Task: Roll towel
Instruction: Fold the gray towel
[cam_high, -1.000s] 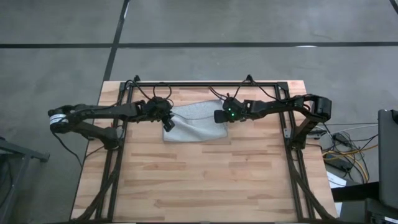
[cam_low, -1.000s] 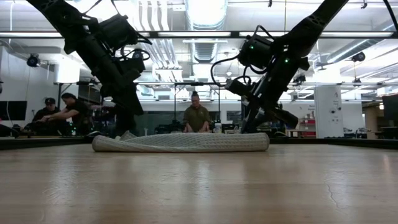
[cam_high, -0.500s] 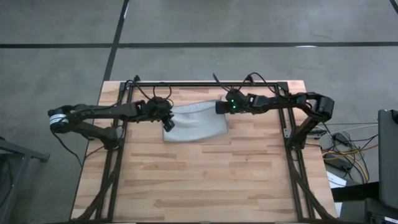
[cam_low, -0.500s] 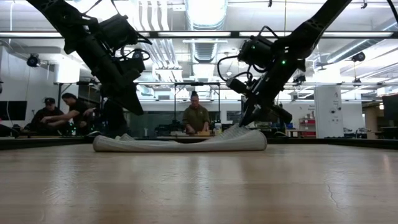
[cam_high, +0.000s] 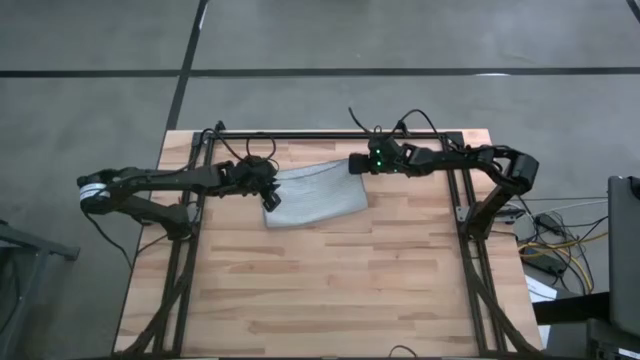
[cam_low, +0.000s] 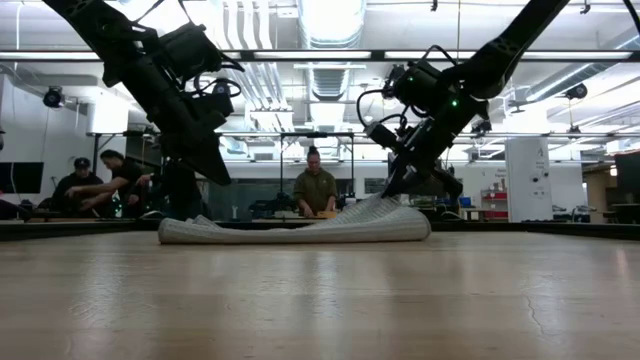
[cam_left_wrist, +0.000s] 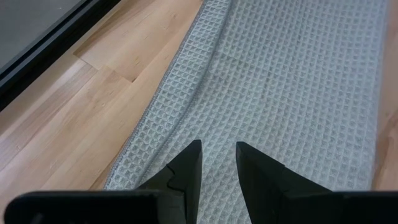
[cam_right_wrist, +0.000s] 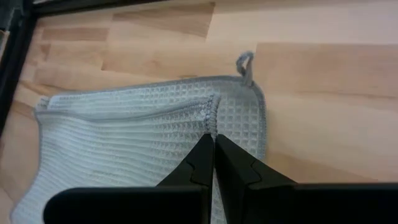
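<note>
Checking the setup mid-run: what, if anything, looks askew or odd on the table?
The towel lies skewed, not flat: the right tool, shut on its far right edge, lifts that end off the table. Nothing spilled or damaged.

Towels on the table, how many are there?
1. The waffle-weave towel lies at the table's far middle, between the left gripper and the right gripper, which pinches its edge.

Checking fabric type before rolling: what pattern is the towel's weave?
The towel has a fine waffle grid, light grey-blue; the left wrist view shows it best.
</note>
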